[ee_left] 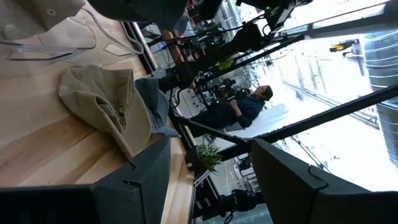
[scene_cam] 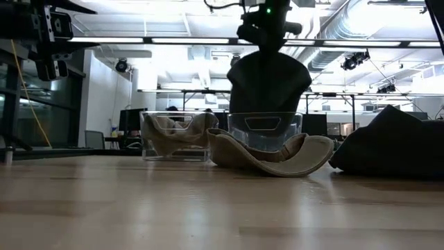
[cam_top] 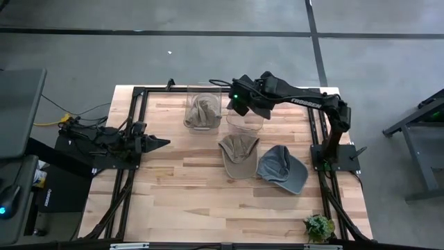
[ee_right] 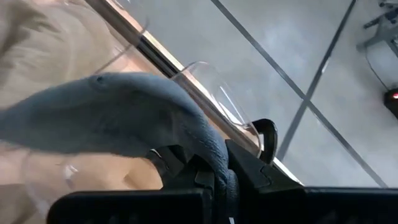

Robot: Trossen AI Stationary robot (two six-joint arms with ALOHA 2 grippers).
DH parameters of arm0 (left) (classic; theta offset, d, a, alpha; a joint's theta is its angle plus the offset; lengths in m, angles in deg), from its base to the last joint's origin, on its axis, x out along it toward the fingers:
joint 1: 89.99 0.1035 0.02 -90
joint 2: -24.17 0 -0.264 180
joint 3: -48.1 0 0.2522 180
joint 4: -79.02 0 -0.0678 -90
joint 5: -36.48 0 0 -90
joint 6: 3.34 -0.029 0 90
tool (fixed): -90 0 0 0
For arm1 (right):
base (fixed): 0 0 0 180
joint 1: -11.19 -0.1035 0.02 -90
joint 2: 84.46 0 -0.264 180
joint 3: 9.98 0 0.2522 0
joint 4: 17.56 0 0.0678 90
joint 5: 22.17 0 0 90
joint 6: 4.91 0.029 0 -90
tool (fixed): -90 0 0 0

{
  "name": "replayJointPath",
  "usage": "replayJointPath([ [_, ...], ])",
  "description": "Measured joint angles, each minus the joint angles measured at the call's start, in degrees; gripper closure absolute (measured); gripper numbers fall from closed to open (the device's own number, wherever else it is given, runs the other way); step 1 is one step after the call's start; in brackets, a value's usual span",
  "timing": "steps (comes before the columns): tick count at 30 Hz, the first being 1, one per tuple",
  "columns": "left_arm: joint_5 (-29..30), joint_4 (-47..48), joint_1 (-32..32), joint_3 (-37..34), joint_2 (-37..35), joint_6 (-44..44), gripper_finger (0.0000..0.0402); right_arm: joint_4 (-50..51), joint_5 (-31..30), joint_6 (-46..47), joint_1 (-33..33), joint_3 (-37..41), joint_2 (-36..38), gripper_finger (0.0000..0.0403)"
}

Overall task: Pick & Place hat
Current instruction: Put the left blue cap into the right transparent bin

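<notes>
Butcher-block table [cam_top: 187, 201] on a grey concrete floor, open workshop with ceiling lights behind

Right gripper [cam_top: 241, 104] raised above the right clear bin [cam_top: 244, 122], fingers pinched tight on a fold of the dark grey hat [cam_top: 255, 105]; in the right wrist view the cloth [ee_right: 118, 112] bunched and squeezed between the two fingers [ee_right: 193, 171]. Hat hanging free over the bin's mouth, not yet inside, seen from the low view as a dark drooping mass [scene_cam: 269, 83] just above the bin's rim [scene_cam: 265, 117]

Left gripper [cam_top: 154, 142] parked high at the table's left edge, fingers spread apart, holding nothing

Tan hat [cam_top: 202, 111] already lying in the left clear bin [cam_top: 203, 105]. Another tan hat [cam_top: 237, 153] and a blue-grey cap [cam_top: 283, 169] waiting on the bare wood, touching each other

Risks, as judgement: grip only on a thin fold, so possible slip before release; wide brim likely to catch on the rim and drape half outside if let go off-centre; light plastic bin easily nudged or tipped by a descending finger; tan hat resting against the bin's front possibly disturbed

Readable writing: white "TROSSEN" lettering [cam_top: 306, 101] along the right arm's forearm; nothing else legible
</notes>
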Motion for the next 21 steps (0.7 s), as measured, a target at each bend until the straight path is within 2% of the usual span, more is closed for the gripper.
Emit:
replayJointPath([
  [7, 0.19, 0.20, -0.01, 0.00, 0.00, 0.24, 0.0195, 1.11, -2.02, -2.10, 1.98, 0.00, -0.26, 0.0389],
  [21, 0.63, 1.72, -0.01, 0.00, 0.02, 1.23, 0.0195, -0.17, -0.61, -5.75, 5.21, 0.00, -2.71, 0.0389],
])
